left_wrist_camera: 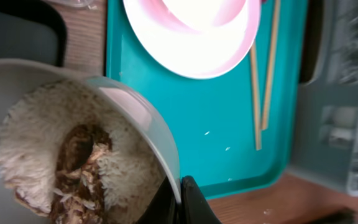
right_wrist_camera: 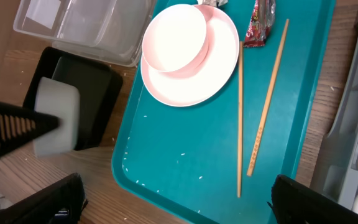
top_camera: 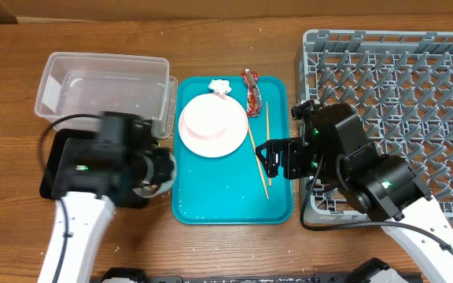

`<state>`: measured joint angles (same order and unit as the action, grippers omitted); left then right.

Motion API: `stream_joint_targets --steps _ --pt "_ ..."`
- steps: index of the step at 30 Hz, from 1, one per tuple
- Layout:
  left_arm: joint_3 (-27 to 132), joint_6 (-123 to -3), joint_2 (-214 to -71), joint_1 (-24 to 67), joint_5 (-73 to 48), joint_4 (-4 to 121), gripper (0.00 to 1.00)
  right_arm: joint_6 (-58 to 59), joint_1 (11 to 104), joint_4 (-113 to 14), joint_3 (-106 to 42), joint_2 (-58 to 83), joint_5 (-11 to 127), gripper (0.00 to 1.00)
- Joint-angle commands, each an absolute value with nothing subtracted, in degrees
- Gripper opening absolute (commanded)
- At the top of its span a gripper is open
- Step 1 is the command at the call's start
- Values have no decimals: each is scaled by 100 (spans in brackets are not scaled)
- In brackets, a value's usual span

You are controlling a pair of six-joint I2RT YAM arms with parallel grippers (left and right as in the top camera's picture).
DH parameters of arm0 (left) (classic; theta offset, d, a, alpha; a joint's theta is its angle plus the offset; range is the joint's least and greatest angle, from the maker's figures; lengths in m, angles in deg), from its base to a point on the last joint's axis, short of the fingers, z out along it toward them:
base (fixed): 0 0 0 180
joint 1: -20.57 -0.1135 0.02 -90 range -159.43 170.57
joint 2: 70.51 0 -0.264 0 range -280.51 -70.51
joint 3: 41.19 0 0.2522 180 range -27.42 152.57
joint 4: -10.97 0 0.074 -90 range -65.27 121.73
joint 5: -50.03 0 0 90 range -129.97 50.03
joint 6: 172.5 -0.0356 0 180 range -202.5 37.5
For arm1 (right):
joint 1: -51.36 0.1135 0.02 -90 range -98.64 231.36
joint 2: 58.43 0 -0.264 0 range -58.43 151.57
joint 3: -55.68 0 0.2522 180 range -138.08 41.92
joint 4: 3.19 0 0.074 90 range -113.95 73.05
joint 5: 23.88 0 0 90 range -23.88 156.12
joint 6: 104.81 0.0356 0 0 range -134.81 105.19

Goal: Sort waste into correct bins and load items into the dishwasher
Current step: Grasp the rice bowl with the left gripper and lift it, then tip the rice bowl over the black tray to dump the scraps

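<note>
Only the left wrist view looks inside the white bowl [left_wrist_camera: 135, 109]: it holds white rice [left_wrist_camera: 36, 143] with a brown lump [left_wrist_camera: 79, 149] on top. The left gripper [left_wrist_camera: 180, 202] is clenched on the bowl's rim. From overhead the bowl is a blur beside the black tray [top_camera: 53, 169], near the teal tray's [top_camera: 234, 200] left edge, with the left arm reaching up from the desk's [top_camera: 211, 31] near edge.

The right wrist view shows the pink bowl [right_wrist_camera: 173, 37] on the pink plate [right_wrist_camera: 197, 84], the two chopsticks [right_wrist_camera: 266, 102] lying alongside and the red wrapper [right_wrist_camera: 260, 22] above them. The tissue [top_camera: 220, 86] sits just above the plate.

The right gripper [top_camera: 269, 159] hangs spread wide and holding nothing over the teal tray's right edge, its arm crossing the dish rack's [top_camera: 399, 86] corner. The clear tub [top_camera: 104, 86] stands behind the black tray.
</note>
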<state>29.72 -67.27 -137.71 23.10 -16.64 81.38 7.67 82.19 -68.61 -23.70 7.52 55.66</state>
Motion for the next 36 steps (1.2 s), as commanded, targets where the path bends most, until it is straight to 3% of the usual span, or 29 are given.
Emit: stream_joint_targets --steps 1,8,18,36 --pt "2891 -8242 -13863 1191 636 8153 4 778 8225 -6835 -2501 739 5605 98" --pt "2399 -10655 -14801 -647 2852 8146 4 778 8225 -6846 -2501 739 5605 98" --pt "2340 -12539 -16495 -1515 4948 8371 4 778 8225 -6850 -2501 739 5603 98" --pt "2338 -13409 -16597 -2092 5049 9215 4 778 8225 -6852 -2501 739 5603 99"
